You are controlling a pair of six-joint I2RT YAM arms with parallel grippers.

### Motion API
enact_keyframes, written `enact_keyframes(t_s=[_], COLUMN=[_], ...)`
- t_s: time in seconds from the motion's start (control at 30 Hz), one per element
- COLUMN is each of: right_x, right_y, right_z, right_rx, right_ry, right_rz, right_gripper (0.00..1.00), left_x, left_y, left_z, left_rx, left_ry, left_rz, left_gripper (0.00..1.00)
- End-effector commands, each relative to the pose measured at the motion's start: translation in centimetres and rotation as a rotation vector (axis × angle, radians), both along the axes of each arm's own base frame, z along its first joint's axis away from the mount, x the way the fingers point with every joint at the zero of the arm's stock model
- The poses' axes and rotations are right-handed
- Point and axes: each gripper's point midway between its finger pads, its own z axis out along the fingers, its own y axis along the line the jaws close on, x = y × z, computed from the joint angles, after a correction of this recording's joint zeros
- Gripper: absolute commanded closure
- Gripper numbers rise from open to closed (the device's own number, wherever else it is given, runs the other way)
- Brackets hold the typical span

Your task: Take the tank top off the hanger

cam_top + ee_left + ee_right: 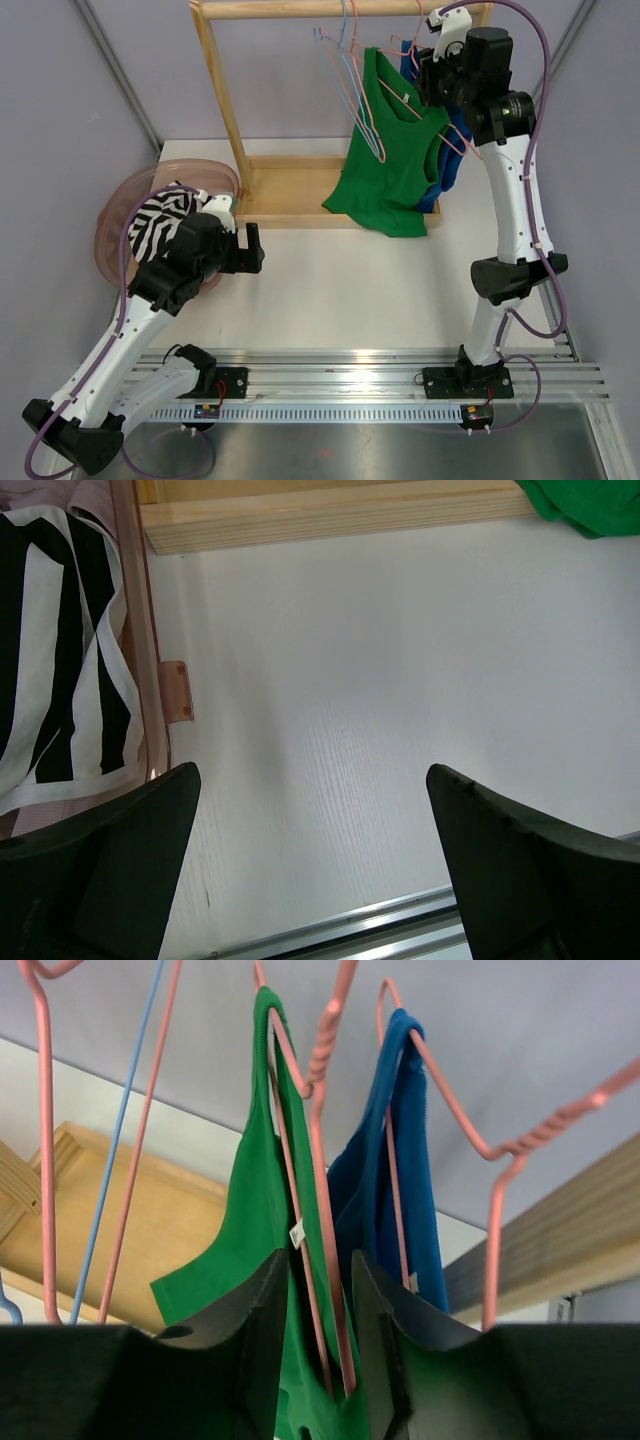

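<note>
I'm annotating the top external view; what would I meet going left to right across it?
In order: zebra-striped garment → left gripper → green tank top → right arm's white forearm.

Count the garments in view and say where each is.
3. A green tank top hangs on the wooden rack; a blue tank top hangs right next to it; a zebra-striped garment lies in the pink basket at left. Others may be hidden.

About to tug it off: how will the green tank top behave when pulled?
Likely floppy: the green tank top hangs in loose folds. Probably light, since a thin pink hanger carries it. The hanger may swing on the rail when pulled.
</note>
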Motion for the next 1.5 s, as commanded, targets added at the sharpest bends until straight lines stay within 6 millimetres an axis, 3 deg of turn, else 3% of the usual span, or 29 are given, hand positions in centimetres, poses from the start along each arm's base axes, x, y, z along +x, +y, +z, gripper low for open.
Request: enact_keyframes(t_s=[0.0, 0.1, 0.23, 0.33, 0.6, 0.93, 1.13, 1.17, 1.2, 1.23, 1.27, 1.3, 1.33, 1.37, 1.43, 1.47], right_x=[-0.4, -1.1, -1.5, -2.1, -4.9, -8.4, -10.7, -10.5, -11.9, -11.6, -12.2, -14.0, -14.1, -16.0, -16.8, -18.5], right_y=[1.1, 2.6, 3.4, 3.7, 4.0, 3.1, 2.3, 2.1, 1.6, 1.6, 1.5, 1.0, 0.9, 0.3, -0.6, -1.2], right_z=[1.4, 1.8, 2.4, 3.4, 8.7, 12.3, 11.9, 10.8, 11.3, 9.7, 9.4, 10.2, 8.9, 9.7, 8.2, 8.5], right_rx=[0.036, 0.074, 0.120, 0.154, 0.270, 0.295, 0.269, 0.261, 0.258, 0.250, 0.249, 0.256, 0.253, 0.256, 0.250, 0.255], right_ry=[-0.025, -0.025, -0.030, -0.044, -0.155, -0.243, -0.224, -0.194, -0.210, -0.172, -0.168, -0.194, -0.166, -0.196, -0.159, -0.167], right_rz=[0.094, 0.174, 0.211, 0.227, 0.256, 0.259, 0.243, 0.229, 0.222, 0.215, 0.214, 0.214, 0.205, 0.196, 0.151, 0.139], right_gripper=[0.63, 0.83, 1.00, 1.00, 1.00, 1.00, 1.00, 1.00, 1.00, 1.00, 1.00, 1.00, 1.00, 1.00, 1.00, 1.00], left_x=[0.6, 0.7, 0.7, 0.7, 0.7, 0.7, 0.7, 0.6, 0.6, 0.6, 0.6, 0.5, 0.6, 0.5, 0.4, 0.3], left_y=[-0.6, -0.7, -0.8, -0.9, -0.9, -0.8, -0.6, -0.6, -0.6, -0.7, -0.8, -0.9, -1.1, -1.1, -1.3, -1.3], left_z=[0.5, 0.3, 0.3, 0.2, 0.2, 0.2, 0.4, 0.6, 0.8, 1.0, 1.1, 1.2, 1.4, 1.6, 2.1, 2.5], left_rx=[-0.005, 0.002, -0.001, -0.003, -0.005, -0.005, -0.006, -0.012, -0.018, -0.027, -0.031, -0.038, -0.045, -0.053, -0.068, -0.080], left_ry=[-0.036, -0.026, -0.027, -0.024, -0.021, -0.025, -0.035, -0.043, -0.047, -0.056, -0.059, -0.061, -0.068, -0.074, -0.091, -0.102], left_rz=[-0.031, -0.040, -0.045, -0.046, -0.046, -0.038, -0.027, -0.025, -0.027, -0.030, -0.034, -0.041, -0.043, -0.047, -0.053, -0.056], left_gripper=[0.01, 0.01, 0.01, 0.01, 0.01, 0.01, 0.01, 0.01, 0.01, 0.01, 0.01, 0.01, 0.01, 0.01, 0.01, 0.01])
